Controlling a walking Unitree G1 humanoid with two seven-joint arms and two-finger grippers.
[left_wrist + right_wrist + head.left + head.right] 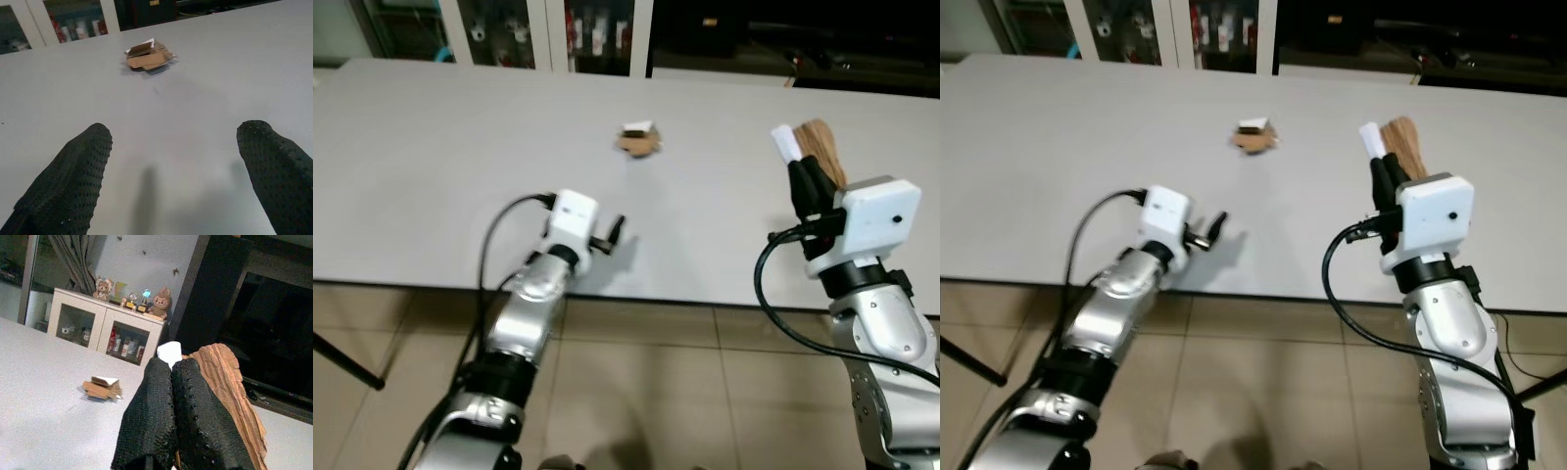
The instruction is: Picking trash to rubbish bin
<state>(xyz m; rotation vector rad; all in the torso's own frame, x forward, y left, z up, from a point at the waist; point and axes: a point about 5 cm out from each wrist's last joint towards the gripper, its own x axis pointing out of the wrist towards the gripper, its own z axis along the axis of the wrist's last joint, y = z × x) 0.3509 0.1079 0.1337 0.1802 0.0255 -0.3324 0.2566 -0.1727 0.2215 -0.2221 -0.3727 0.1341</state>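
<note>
We see right gripper (808, 174), right of frame, clamped on brown paper scrap (820, 147); left gripper (612, 233) gapes empty; cardboard scrap (637, 140) upper centre on table (431, 157).

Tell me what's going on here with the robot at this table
The robot is clearing trash off a white table. Its right gripper is shut on a brown and white scrap, held up above the table's near edge. Its left gripper is open and low over the table, pointing toward a second piece, a crumpled cardboard scrap lying farther in, not yet touched.
</note>
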